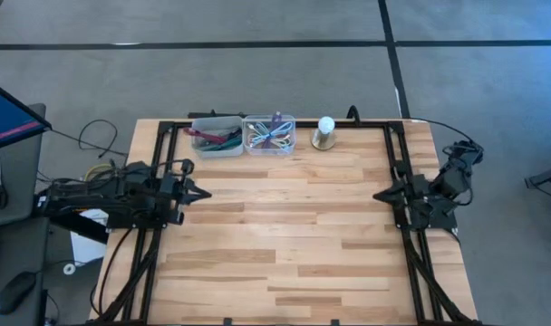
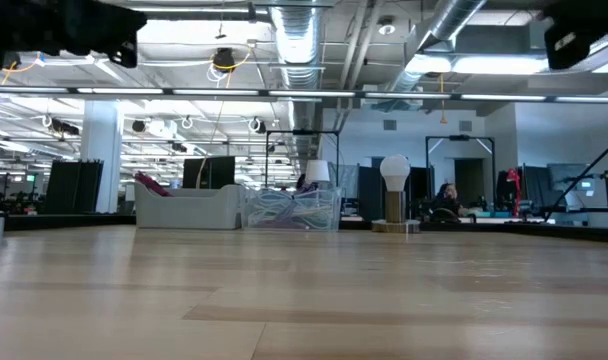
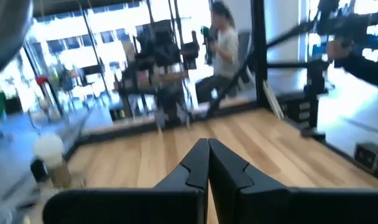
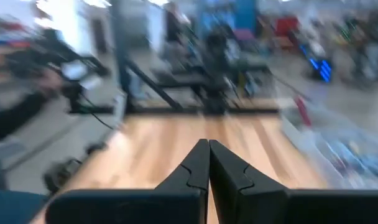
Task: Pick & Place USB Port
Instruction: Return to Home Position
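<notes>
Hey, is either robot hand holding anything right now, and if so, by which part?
Nothing is held. The left hand and the right hand are both closed and empty, one at each side of the table.

Two bins: one gray bin (image 1: 217, 119), one transparent bin (image 1: 269, 117). One bulb (image 1: 325, 125). Their cables (image 1: 271, 136) are too tangled to count

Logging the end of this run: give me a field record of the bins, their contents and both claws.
gray bin: far edge of table, holds dark and red cables
transparent bin: beside gray bin, holds pale cables
white bulb: upright beside transparent bin
left claw: shut, empty, over table's left side
right claw: shut, empty, over table's right side
</notes>
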{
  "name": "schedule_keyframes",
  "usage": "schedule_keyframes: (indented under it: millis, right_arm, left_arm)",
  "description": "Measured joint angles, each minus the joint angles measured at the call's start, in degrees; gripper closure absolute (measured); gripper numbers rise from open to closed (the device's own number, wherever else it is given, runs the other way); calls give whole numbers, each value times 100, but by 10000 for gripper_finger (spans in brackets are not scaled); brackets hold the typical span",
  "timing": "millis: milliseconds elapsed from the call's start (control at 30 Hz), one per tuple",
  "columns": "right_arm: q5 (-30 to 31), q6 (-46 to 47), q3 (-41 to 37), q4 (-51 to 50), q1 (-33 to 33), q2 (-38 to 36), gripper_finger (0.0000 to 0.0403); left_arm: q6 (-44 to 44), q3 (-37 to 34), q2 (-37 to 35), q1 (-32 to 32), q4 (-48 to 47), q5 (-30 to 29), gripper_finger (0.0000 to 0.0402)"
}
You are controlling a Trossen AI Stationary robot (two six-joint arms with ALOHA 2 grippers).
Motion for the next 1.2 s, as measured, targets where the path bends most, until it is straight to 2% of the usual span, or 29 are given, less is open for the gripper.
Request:
schedule_keyframes:
  millis: [167, 267, 400, 533, 833, 900, 967, 1100, 1200]
  right_arm:
    - [-715, -935, -337, 1167, 53, -158, 402]
    - [-673, -793, -469, 1370, 42, -158, 402]
    - [218, -314, -584, 1362, 42, -29, 402]
    - [912, -460, -590, 1346, 49, 6, 402]
    - [956, -487, -590, 1340, 49, 8, 402]
    - [955, -745, -590, 1393, 49, 8, 402]
    - [821, -1167, -590, 1727, 24, 9, 402]
    - [-121, -2171, -588, 2575, -149, -1, 402]
    - [-403, -2428, -588, 2755, -337, -1, 403]
  left_arm:
    - [-36, -542, -462, 0, 755, 334, 394]
    - [-395, -707, -551, 0, 1054, 362, 393]
    - [-778, -715, -498, 0, 1048, 153, 396]
    - [-768, -715, -500, 1, 1048, -20, 396]
    - [-720, -715, -503, 0, 1039, -253, 397]
    - [-635, -715, -489, 0, 1034, -397, 397]
    - [-610, -714, -380, 0, 1039, -749, 397]
    - [-604, -713, 231, 2, 1143, -1689, 397]
    - [-479, -715, 973, 2, 1779, -1655, 395]
